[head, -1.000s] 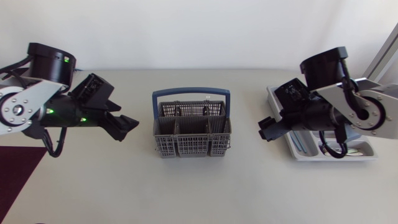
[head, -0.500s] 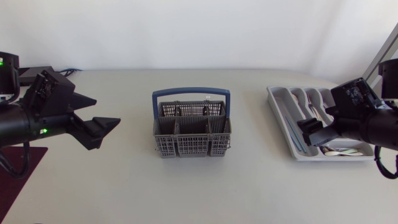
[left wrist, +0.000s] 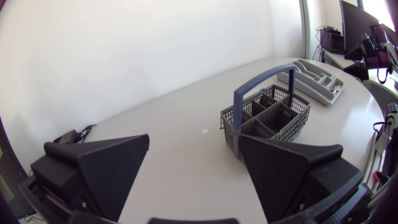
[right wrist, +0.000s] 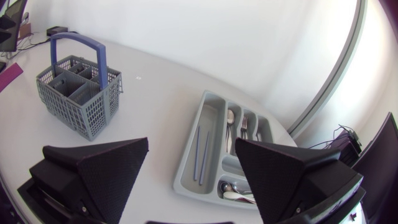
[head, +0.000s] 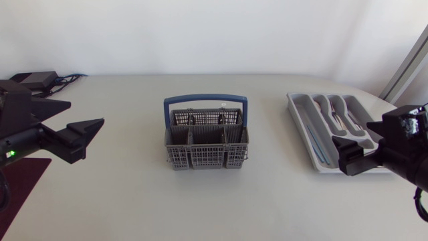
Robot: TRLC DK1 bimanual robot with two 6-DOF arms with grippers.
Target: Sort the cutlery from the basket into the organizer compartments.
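Observation:
The grey cutlery basket (head: 206,139) with a blue handle stands at mid-table; no cutlery shows in its compartments. At the right lies the grey organizer (head: 302,127), holding spoons, forks (right wrist: 244,127) and blue chopsticks (right wrist: 200,147). My left gripper (head: 70,122) hangs open near the table's left edge, far from the basket (left wrist: 267,118), nothing between its fingers (left wrist: 112,168). My right gripper (head: 371,142) is open and empty over the organizer's near right corner. The organizer (right wrist: 189,163) lies ahead of its fingers (right wrist: 286,168), with the basket (right wrist: 78,87) farther off.
A dark red mat (head: 20,175) lies at the table's front left corner. Bare tabletop runs on both sides of the basket and along the front.
Both arms have pulled back from the basket toward the table's sides, the left one leftward, the right one rightward and nearer. The organizer now shows almost whole.

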